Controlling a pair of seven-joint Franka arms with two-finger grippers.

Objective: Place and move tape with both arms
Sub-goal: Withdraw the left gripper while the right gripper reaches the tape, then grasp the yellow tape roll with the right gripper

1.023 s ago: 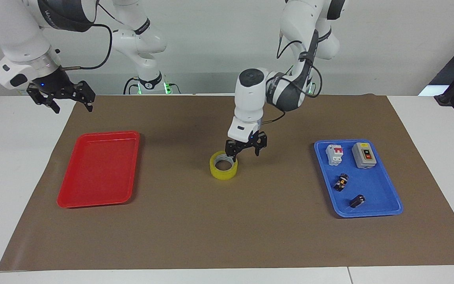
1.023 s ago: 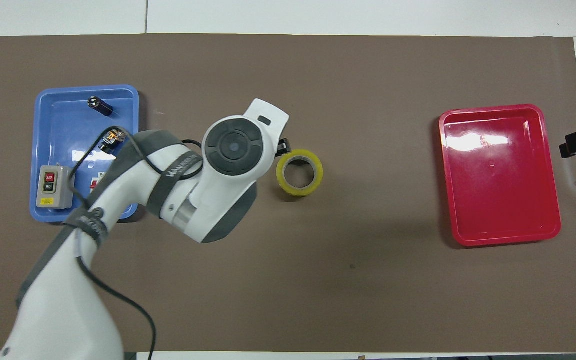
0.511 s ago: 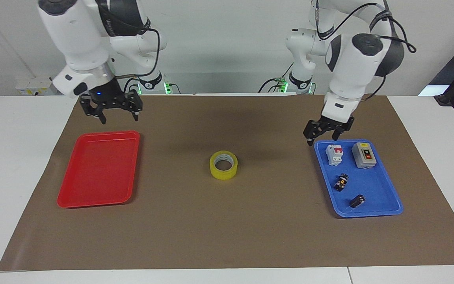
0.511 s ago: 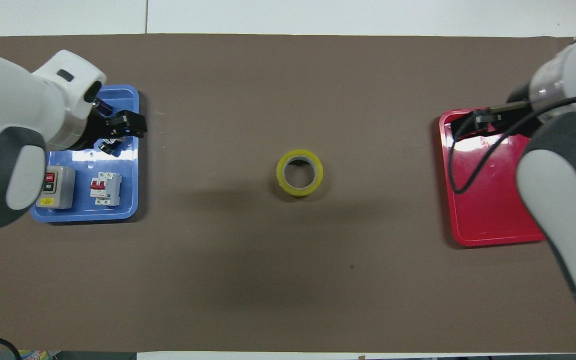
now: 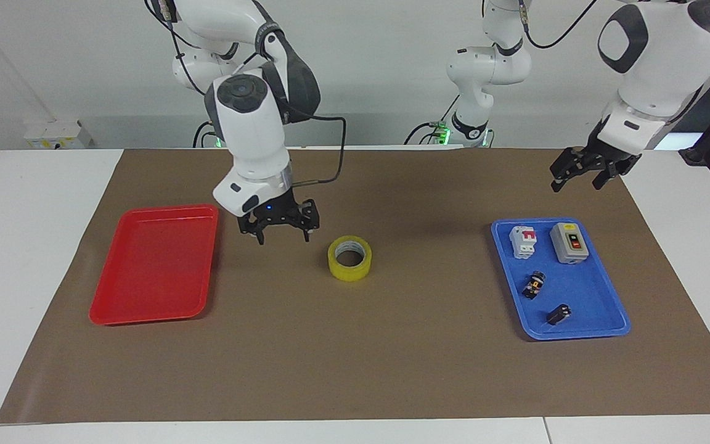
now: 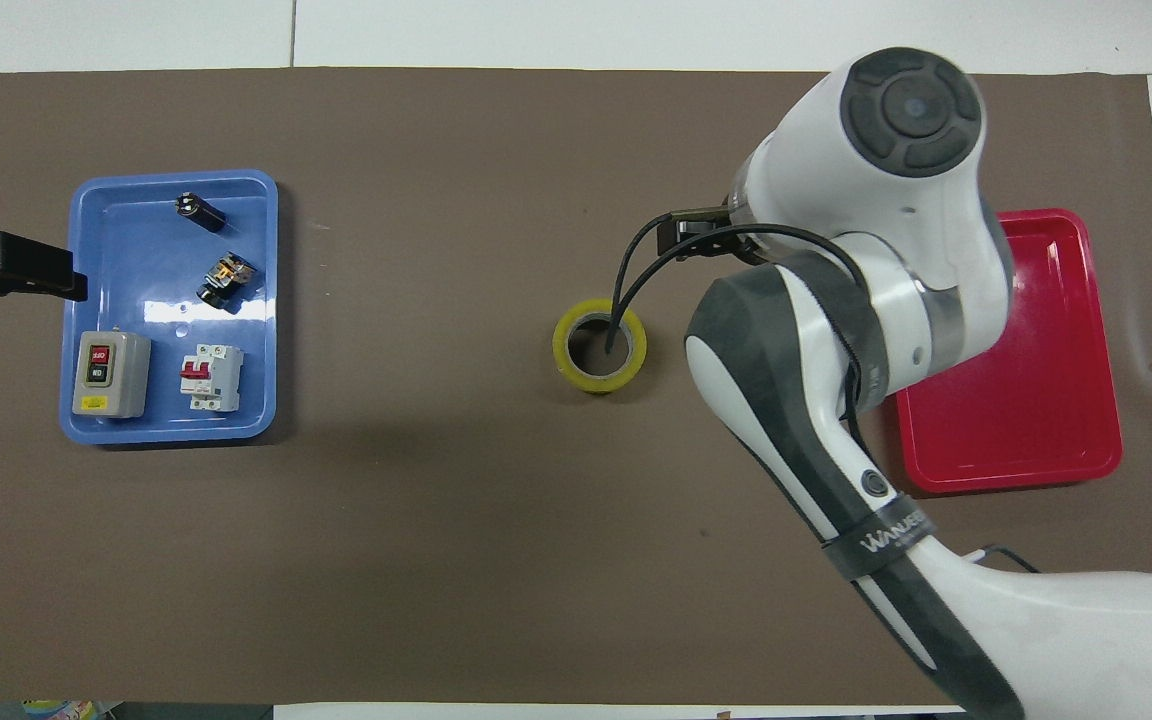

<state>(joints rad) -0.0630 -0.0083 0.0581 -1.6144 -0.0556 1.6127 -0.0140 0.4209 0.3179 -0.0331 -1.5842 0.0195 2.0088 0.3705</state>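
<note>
Yellow tape lies flat mid-mat, free of both grippers. Right gripper, spread and empty, hangs over bare mat at the tape's nine o'clock in the facing view; its pickup is still to come. Left gripper waits spread beside the blue tray. Mat around the tape is open toward the red tray.

Lighting: bright, even, from above. Shadows: soft, diffuse patches on the brown paper mat under both arms; thin dark edge beside the shallow blue plastic tray. Glare: white highlights on that tray's floor and on the glossy red plastic tray. Focus: sharp throughout; no visible blur.
</note>
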